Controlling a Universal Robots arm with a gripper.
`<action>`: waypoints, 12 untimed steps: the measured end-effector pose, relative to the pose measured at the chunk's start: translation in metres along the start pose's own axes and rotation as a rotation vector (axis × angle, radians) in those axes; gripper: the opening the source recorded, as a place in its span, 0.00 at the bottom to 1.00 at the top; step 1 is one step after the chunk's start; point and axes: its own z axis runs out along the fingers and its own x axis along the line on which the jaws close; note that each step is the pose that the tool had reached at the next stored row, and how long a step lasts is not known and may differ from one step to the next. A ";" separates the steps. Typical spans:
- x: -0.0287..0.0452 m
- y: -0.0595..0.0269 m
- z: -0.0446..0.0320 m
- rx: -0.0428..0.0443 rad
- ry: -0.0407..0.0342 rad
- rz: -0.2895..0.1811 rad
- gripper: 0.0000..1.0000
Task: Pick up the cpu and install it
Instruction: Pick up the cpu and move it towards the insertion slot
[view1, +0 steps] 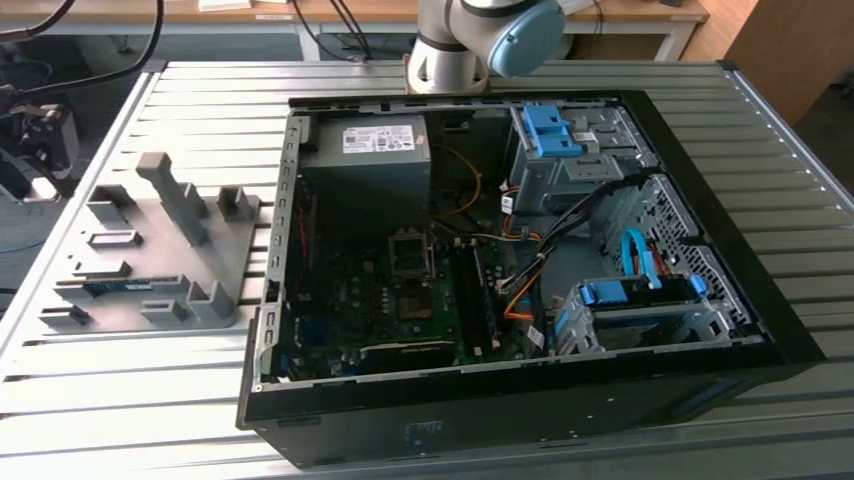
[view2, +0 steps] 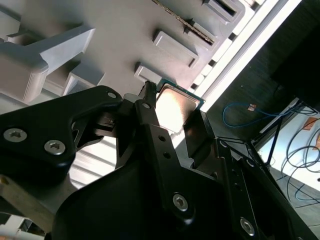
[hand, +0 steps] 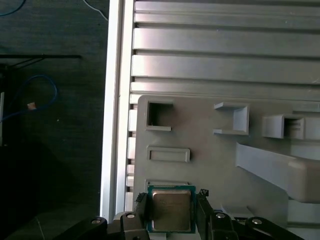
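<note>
The cpu (hand: 171, 210) is a small square chip with a dull silver top and a green rim. It sits between my gripper's (hand: 171, 208) two black fingers (hand: 141, 209), which press on its opposite edges, well above the height of the grey fixture plate (hand: 210, 160). In the second wrist view the cpu (view2: 176, 106) is tilted between the same fingers (view2: 150, 115) of the gripper (view2: 172, 107), clear of the plate. In the exterior view the gripper (view1: 32, 140) is a dark mass at the left edge. The open computer case (view1: 747, 330) shows the motherboard (view1: 400, 310) with its square socket (view1: 410, 252).
The grey fixture plate (view1: 147, 250) with raised blocks lies left of the case and holds a dark memory stick (view1: 120, 287). A grey power supply box (view1: 367, 160) and blue drive bays (view1: 641, 295) are inside the case. The slatted table's edge (hand: 112, 125) is close, with floor cables (hand: 35, 95) beyond.
</note>
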 end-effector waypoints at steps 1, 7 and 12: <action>0.0000 0.0000 -0.0009 0.0000 0.0000 0.000 0.47; 0.0001 0.0001 -0.0065 -0.0001 0.0000 0.000 0.47; 0.0002 0.0002 -0.0119 -0.0001 -0.0001 0.000 0.47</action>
